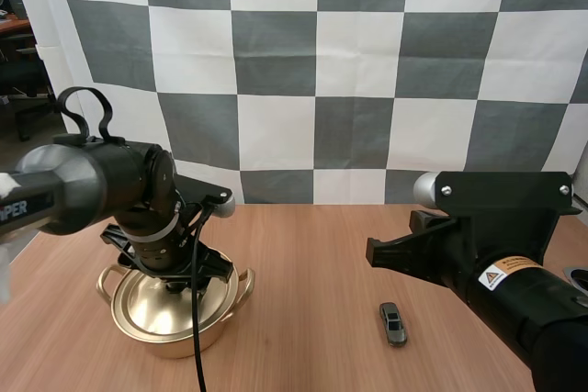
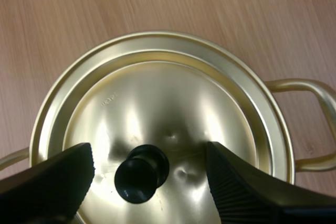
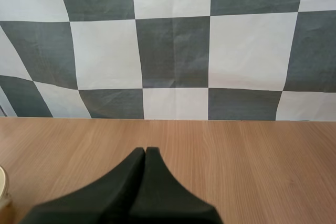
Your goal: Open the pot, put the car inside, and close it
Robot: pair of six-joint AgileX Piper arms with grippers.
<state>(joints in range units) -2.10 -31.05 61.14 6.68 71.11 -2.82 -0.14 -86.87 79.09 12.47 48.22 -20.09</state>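
The pot (image 1: 175, 319) sits toward the left edge of the surface (image 1: 312, 263), close to its near edge. It is brass-coloured, with a loop handle (image 2: 310, 124) at each side. Its lid (image 2: 157, 108) is on and seated squarely inside the rim, so the opening step is not yet done. The black knob (image 2: 140, 173) stands up from the middle of the lid.

The left claw (image 2: 149, 163) hangs straight down over the lid, spread wide and holding nothing. One ribbed finger stands on each side of the knob, both clear of it. That placement reads as a lineup for a pinch: the knob is the only part of the lid that gives a grip, and coming from directly above lets the fingers close on it evenly (the knob looks a little nearer one finger than the other, so it may be nudged sideways as they close).

The car (image 1: 394, 323), small and dark grey, lies on bare wood near the surface's near edge, right of its middle. It is well apart from the pot, left where nothing blocks a reach from the right side.

The right claw (image 3: 145, 153) is closed on nothing, its fingers pressed together into one wedge. It is held above the surface and aimed toward the far edge, which I take as waiting clear while the lid is dealt with.
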